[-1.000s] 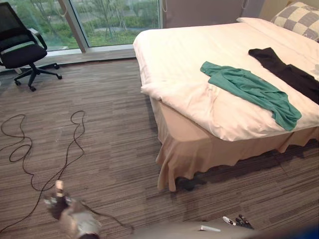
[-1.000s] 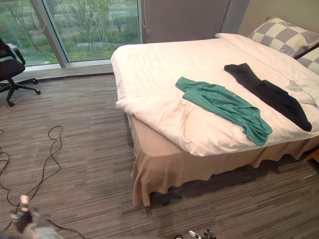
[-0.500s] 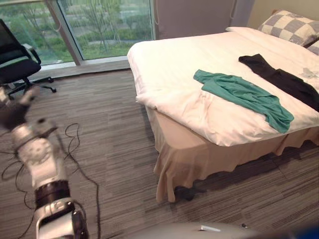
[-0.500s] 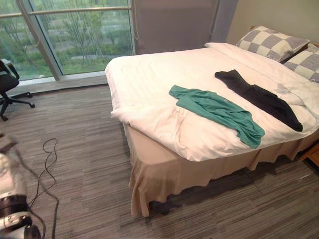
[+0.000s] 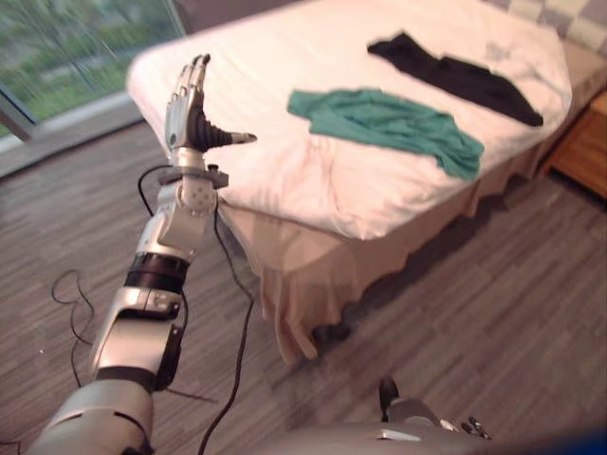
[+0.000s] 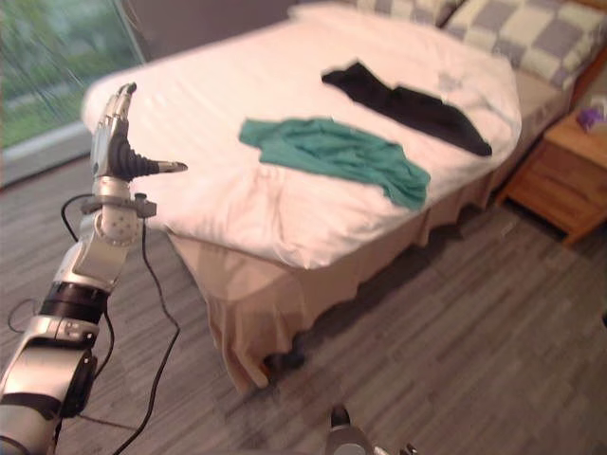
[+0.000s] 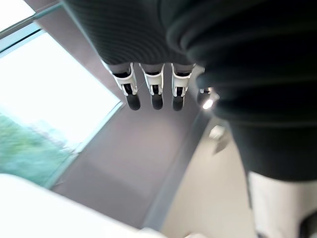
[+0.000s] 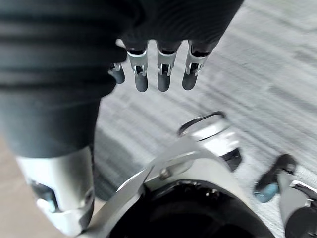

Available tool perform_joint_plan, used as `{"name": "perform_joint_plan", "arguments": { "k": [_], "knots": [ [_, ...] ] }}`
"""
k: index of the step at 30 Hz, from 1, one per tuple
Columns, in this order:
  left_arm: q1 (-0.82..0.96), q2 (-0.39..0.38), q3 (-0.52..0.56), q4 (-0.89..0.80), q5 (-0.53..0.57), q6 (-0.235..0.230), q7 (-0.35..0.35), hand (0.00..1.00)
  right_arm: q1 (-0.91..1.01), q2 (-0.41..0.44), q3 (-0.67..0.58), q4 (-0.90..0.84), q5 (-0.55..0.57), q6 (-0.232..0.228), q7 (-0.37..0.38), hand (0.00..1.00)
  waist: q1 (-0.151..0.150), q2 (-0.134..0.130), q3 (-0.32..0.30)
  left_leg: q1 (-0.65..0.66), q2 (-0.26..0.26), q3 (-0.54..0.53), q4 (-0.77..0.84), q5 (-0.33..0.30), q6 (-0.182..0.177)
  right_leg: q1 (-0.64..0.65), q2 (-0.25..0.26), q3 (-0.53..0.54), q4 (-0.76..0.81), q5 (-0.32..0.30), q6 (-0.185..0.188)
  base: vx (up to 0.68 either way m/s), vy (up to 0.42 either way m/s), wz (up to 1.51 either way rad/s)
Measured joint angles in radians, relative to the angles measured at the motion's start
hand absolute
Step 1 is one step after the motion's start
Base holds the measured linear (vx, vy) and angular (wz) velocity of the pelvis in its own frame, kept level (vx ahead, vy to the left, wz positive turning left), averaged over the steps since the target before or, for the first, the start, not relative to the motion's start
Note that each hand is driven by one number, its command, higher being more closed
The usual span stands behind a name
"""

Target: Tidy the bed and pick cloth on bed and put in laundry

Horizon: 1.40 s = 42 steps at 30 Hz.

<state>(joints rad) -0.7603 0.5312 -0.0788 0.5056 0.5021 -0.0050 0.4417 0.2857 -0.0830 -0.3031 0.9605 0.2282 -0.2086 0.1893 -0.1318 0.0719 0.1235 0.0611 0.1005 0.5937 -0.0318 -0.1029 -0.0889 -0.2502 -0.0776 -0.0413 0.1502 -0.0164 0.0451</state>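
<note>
While nothing is gripped yet, the left eye view has the left hand [image 5: 190, 102] up in the air off the window-side corner of the bed [image 5: 285, 185]. Its fingers are straight, the thumb sticks out toward the mattress, and it is empty. Green cloth [image 5: 384, 118] lies spread on the white cover near the foot edge. Its long axis runs across the bed, one end toward the hand, the other toward the far side. Black cloth [image 5: 455, 76] lies beyond it, roughly parallel and closer to the head end.

Right eye view, same layout. Bare cover sits between the left hand and the green cloth, well apart. The cloth lies forward and to the robot's right of that hand. Checked pillows [image 6: 493, 24] are at the head, and a wooden nightstand [image 6: 560, 180] stands at the far side.

Left wrist view: fingers [image 7: 153, 91] are straight in a row with nothing between them, and window glass [image 7: 44, 99] and wall show past them.

Right wrist view: right hand [image 8: 161, 74] hangs low over the carpet floor [image 8: 277, 54], fingers loose and straight, holding nothing.

My read: the step is a reach for the green cloth. The left hand looks nearer, being at bed height already, and it should go across and down onto the cloth's near end.
</note>
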Motion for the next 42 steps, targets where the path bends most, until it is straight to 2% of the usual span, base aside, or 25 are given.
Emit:
{"name": "perform_joint_plan", "arguments": {
  "k": [3, 5, 6, 10, 11, 13, 19, 20, 22, 24, 29, 32, 34, 38, 41, 42],
  "knots": [
    [-0.024, -0.001, 0.001, 0.032, 0.002, 0.092, 0.050, 0.00, -0.033, 0.000, 0.004, -0.038, 0.056, -0.014, 0.018, 0.00, -0.016, -0.007, 0.052, -0.047, -0.001, 0.008, 0.006, 0.008, 0.000, -0.068, -0.003, 0.006, 0.038, -0.002, -0.003, -0.01, -0.047, -0.07],
    [-0.083, -0.004, 0.000, 0.032, 0.005, 0.172, 0.102, 0.00, -0.071, -0.002, 0.032, -0.113, 0.094, -0.037, 0.045, 0.00, -0.014, -0.035, 0.123, -0.099, 0.002, 0.034, 0.037, 0.009, -0.001, -0.125, -0.008, 0.025, 0.068, -0.003, -0.004, -0.01, -0.037, -0.05],
    [-0.090, -0.004, 0.000, 0.032, 0.007, 0.180, 0.107, 0.00, -0.076, -0.003, 0.037, -0.120, 0.098, -0.039, 0.047, 0.00, -0.014, -0.037, 0.130, -0.105, 0.002, 0.035, 0.040, 0.009, -0.001, -0.129, -0.009, 0.025, 0.069, -0.002, -0.005, -0.02, -0.033, 0.08],
    [-0.204, -0.010, 0.001, 0.031, 0.078, 0.282, 0.121, 0.00, -0.121, -0.007, 0.097, -0.232, 0.184, -0.053, 0.102, 0.00, -0.017, -0.087, 0.199, -0.219, 0.016, 0.055, 0.107, 0.009, -0.001, -0.221, -0.020, 0.028, 0.071, 0.022, -0.017, -0.02, -0.024, 0.10],
    [-0.217, -0.010, 0.001, 0.031, 0.081, 0.294, 0.122, 0.00, -0.132, -0.007, 0.105, -0.240, 0.203, -0.053, 0.112, 0.00, -0.018, -0.094, 0.209, -0.242, 0.021, 0.056, 0.120, 0.008, -0.001, -0.237, -0.020, 0.028, 0.068, 0.033, -0.020, -0.02, -0.024, 0.20],
    [-0.268, -0.012, 0.000, 0.030, 0.082, 0.339, 0.122, 0.00, -0.167, -0.009, 0.121, -0.305, 0.290, -0.052, 0.157, 0.00, -0.026, -0.108, 0.276, -0.309, 0.044, 0.056, 0.180, 0.004, 0.007, -0.260, -0.019, 0.029, 0.038, 0.073, -0.025, -0.05, -0.015, 0.15],
    [-0.401, -0.010, -0.002, -0.020, 0.118, 0.398, 0.146, 0.00, -0.220, -0.048, 0.122, -0.440, 0.415, -0.035, 0.205, 0.00, -0.023, -0.117, 0.374, -0.494, 0.079, 0.059, 0.296, -0.029, 0.038, -0.377, -0.012, 0.053, -0.031, 0.151, -0.020, -0.11, -0.003, 0.00],
    [-0.417, -0.009, -0.002, -0.025, 0.131, 0.406, 0.144, 1.00, -0.223, -0.052, 0.118, -0.447, 0.422, -0.034, 0.207, 0.00, -0.024, -0.116, 0.378, -0.508, 0.081, 0.059, 0.304, -0.036, 0.042, -0.385, -0.012, 0.055, -0.037, 0.154, -0.018, -0.10, -0.014, -0.02],
    [-0.478, 0.010, -0.009, -0.036, 0.201, 0.439, 0.099, 1.00, -0.247, -0.055, 0.106, -0.447, 0.474, -0.018, 0.221, 0.00, -0.029, -0.116, 0.387, -0.574, 0.099, 0.059, 0.352, -0.052, 0.056, -0.426, -0.009, 0.058, -0.061, 0.177, -0.012, -0.11, -0.031, -0.03],
    [-0.503, 0.030, -0.010, -0.054, 0.232, 0.453, 0.051, 1.00, -0.262, -0.055, 0.089, -0.453, 0.497, -0.006, 0.233, 0.00, -0.036, -0.112, 0.392, -0.616, 0.110, 0.057, 0.377, -0.063, 0.064, -0.447, -0.007, 0.060, -0.076, 0.190, -0.007, -0.10, -0.033, 0.01],
    [-0.509, 0.098, -0.014, -0.055, 0.244, 0.461, -0.056, 1.00, -0.276, -0.060, 0.004, -0.445, 0.495, 0.017, 0.241, 0.00, -0.040, -0.100, 0.398, -0.653, 0.119, 0.081, 0.419, -0.085, 0.076, -0.476, -0.005, 0.097, -0.096, 0.209, -0.001, -0.06, -0.022, -0.10],
    [-0.512, 0.131, -0.043, -0.052, 0.243, 0.475, -0.079, 1.00, -0.276, -0.072, -0.008, -0.426, 0.495, 0.016, 0.238, 0.00, -0.043, -0.097, 0.399, -0.651, 0.117, 0.090, 0.422, -0.088, 0.080, -0.473, -0.007, 0.107, -0.106, 0.218, 0.003, -0.01, -0.018, -0.07],
    [-0.513, 0.146, -0.075, -0.050, 0.229, 0.483, -0.112, 1.00, -0.276, -0.096, -0.014, -0.418, 0.495, 0.016, 0.235, 0.00, -0.042, -0.082, 0.406, -0.633, 0.110, 0.091, 0.418, -0.085, 0.088, -0.455, -0.013, 0.107, -0.108, 0.220, 0.007, 0.02, -0.009, 0.01],
    [-0.509, 0.149, -0.110, -0.002, 0.170, 0.480, -0.184, 1.00, -0.275, -0.098, -0.046, -0.414, 0.494, 0.016, 0.235, 0.00, -0.042, -0.073, 0.406, -0.561, 0.091, 0.098, 0.389, -0.085, 0.088, -0.388, -0.026, 0.104, -0.118, 0.220, 0.014, 0.08, 0.000, -0.02],
    [-0.474, 0.145, -0.115, 0.035, 0.098, 0.444, -0.236, 1.00, -0.274, -0.108, -0.050, -0.399, 0.491, 0.016, 0.236, 0.00, -0.043, -0.052, 0.402, -0.483, 0.057, 0.106, 0.346, -0.075, 0.088, -0.328, -0.046, 0.103, -0.122, 0.216, 0.020, 0.11, 0.027, 0.01],
    [-0.456, 0.143, -0.114, 0.040, 0.084, 0.418, -0.248, 1.00, -0.274, -0.113, -0.049, -0.383, 0.485, 0.017, 0.236, 0.00, -0.044, -0.048, 0.401, -0.455, 0.042, 0.108, 0.329, -0.069, 0.087, -0.302, -0.055, 0.099, -0.128, 0.213, 0.023, 0.08, 0.021, 0.09]
  ]
}}
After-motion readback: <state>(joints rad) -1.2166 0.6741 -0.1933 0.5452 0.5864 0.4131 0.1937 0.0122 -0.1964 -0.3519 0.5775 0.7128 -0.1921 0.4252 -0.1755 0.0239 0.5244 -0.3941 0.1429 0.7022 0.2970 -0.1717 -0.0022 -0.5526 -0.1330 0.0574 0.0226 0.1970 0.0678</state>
